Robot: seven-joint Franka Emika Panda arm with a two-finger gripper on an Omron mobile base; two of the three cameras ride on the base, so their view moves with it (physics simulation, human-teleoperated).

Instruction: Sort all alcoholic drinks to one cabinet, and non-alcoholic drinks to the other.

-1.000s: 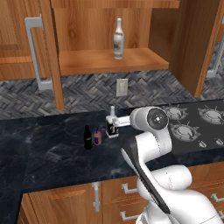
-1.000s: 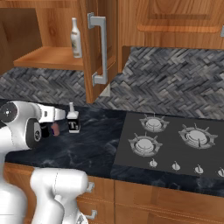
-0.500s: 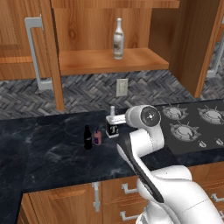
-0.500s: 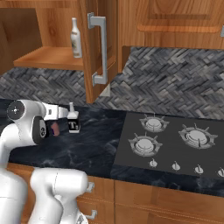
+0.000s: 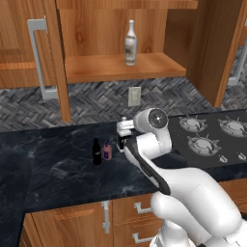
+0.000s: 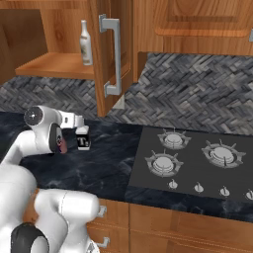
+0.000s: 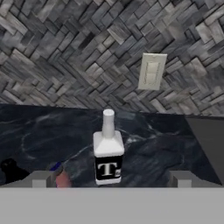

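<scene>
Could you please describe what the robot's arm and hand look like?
The arm is glossy white with rounded links, a dark band along one link and dark circular joint caps with a silver centre. The hand is white, with small grey finger tips.

Even, flat light — soft, low-detail

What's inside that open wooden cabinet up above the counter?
On the shelf of the open cabinet one slim cream-white bottle stands upright, alone on the shelf. The shelf's far left end is in plain view, and it is empty.
</scene>
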